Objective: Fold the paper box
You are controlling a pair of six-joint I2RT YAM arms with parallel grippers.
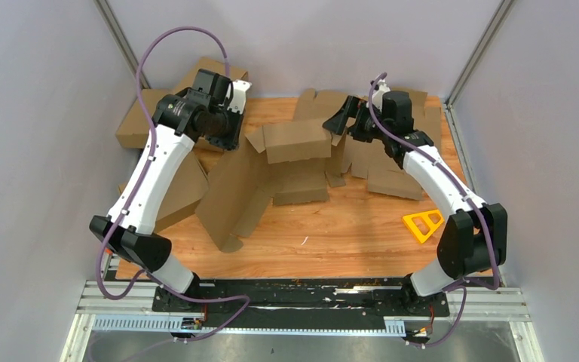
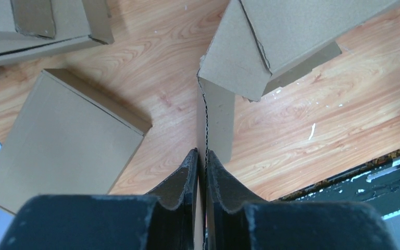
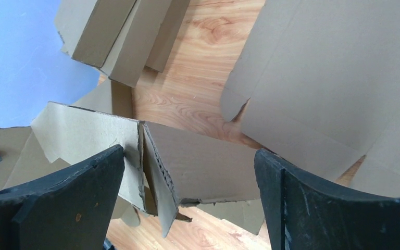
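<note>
The paper box lies half-formed in the middle of the table, a brown corrugated die-cut sheet with one wall raised at the back. My left gripper is at its back left corner. In the left wrist view that gripper is shut on a thin upright flap edge of the box. My right gripper hangs at the right end of the raised wall. Its fingers stand wide open, with the folded corner of the box between them and untouched by the right pad.
Other brown cardboard boxes lie at the back left and under the left arm. A flat die-cut sheet is spread at the back right. A yellow plastic piece rests by the right arm. Grey walls enclose the table.
</note>
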